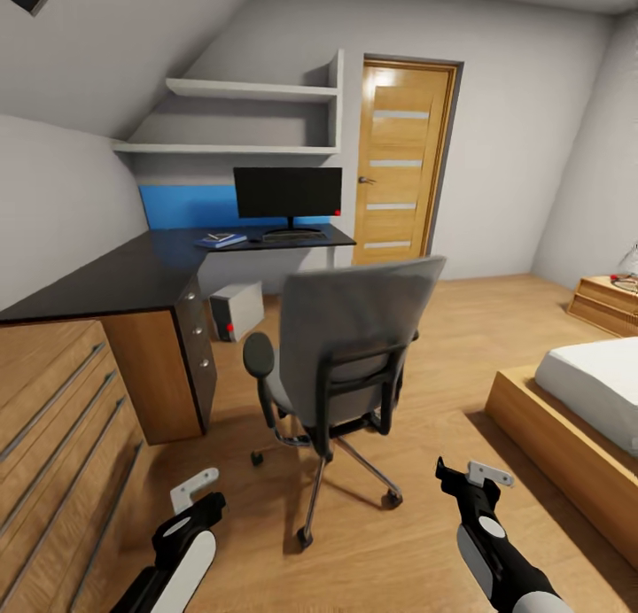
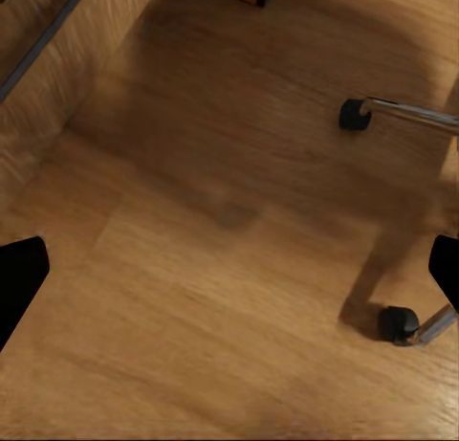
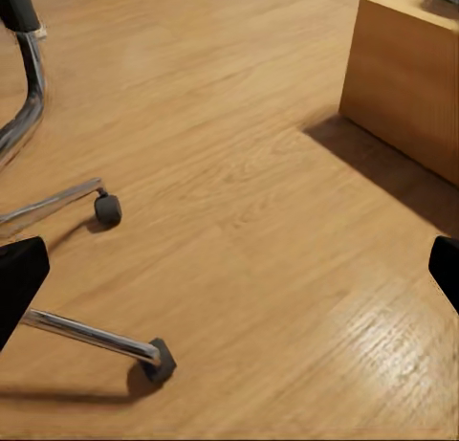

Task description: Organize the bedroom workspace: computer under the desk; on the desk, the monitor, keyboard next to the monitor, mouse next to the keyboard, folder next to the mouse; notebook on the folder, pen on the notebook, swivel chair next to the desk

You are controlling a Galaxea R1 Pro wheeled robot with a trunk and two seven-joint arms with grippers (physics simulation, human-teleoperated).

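Both jaws spread wide, empty: left gripper (image 2: 229, 274), right gripper (image 3: 229, 274). Swivel chair (image 1: 354, 347) ahead between them (seat hidden by its backrest); folder (image 1: 221, 239) far beyond, on desk (image 1: 133, 276).

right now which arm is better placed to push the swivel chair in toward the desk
Probably the right gripper: it sits on the swivel chair's far side from the desk, so it could push it deskward. The left gripper sits on the desk's side.

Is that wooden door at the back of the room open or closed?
Closed. The door sits flush inside its frame, with no gap showing beside the handle or along its edges.
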